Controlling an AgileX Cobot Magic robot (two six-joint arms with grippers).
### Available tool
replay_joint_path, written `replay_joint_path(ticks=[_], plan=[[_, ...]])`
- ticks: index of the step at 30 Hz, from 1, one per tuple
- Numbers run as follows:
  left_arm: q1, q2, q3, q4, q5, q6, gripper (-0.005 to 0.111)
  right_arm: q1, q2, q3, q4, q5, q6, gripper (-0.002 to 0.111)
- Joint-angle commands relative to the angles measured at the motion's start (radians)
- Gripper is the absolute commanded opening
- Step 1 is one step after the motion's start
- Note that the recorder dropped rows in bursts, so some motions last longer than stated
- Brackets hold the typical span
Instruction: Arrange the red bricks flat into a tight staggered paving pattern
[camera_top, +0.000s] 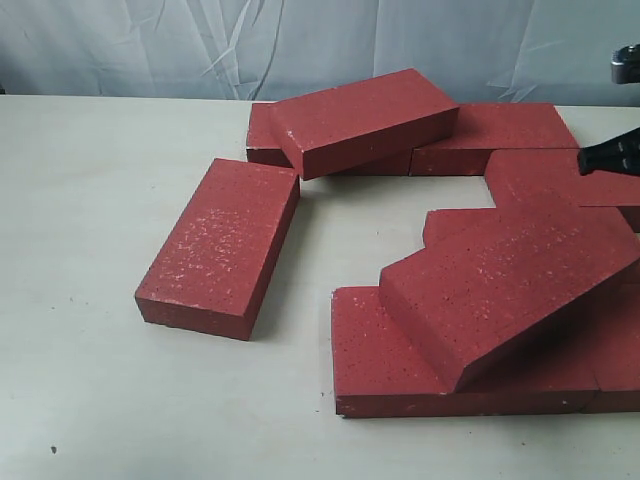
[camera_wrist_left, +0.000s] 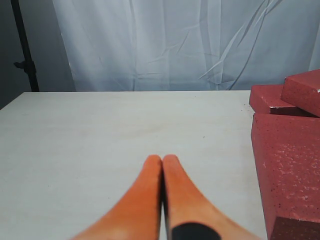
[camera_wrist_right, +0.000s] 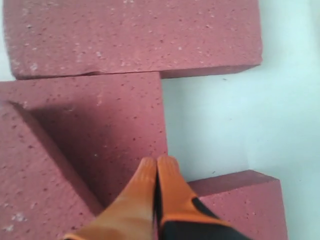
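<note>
operator: where are the red bricks (camera_top: 500, 135), and why do they not form a pavement yet?

technician: all of them lie on the pale table (camera_top: 80, 380). the lone brick (camera_top: 220, 245) lies flat on the left, apart from the rest. the rear brick (camera_top: 365, 120) rests tilted across the back row. the front brick (camera_top: 510, 285) leans over the flat ones at front right. a bare patch of table separates the back row from the front group. judgement: both leaning bricks must be laid flat and the gap shut before staggered joints can form.

operator: arm pose?

technician: right gripper (camera_wrist_right: 156, 164): orange fingers pressed together, holding nothing. the tips are over a flat brick near its corner, beside the bare patch. whether they touch the brick cannot be told. as i judge it, this pose suits pushing rather than lifting. in the exterior view only a dark part of it shows at the right edge.

left gripper (camera_wrist_left: 162, 162): fingers likewise closed and empty, held level over bare table with bricks off to one side, clear of the work. it is not visible in the exterior view.
</note>
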Motion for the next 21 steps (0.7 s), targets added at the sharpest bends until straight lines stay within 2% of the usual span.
replay_joint_path(ticks=[1, 15, 21], plan=[[-0.009, -0.005, 0.005, 0.000, -0.005, -0.002, 0.000, -0.085, 0.023, -0.008, 0.055, -0.002, -0.007, -0.001], [-0.009, -0.005, 0.005, 0.000, -0.005, -0.002, 0.000, -0.103, 0.072, -0.002, 0.172, 0.016, -0.149, -0.001], [-0.009, -0.005, 0.005, 0.000, -0.005, -0.002, 0.000, -0.103, 0.072, -0.002, 0.291, 0.033, -0.264, -0.001]])
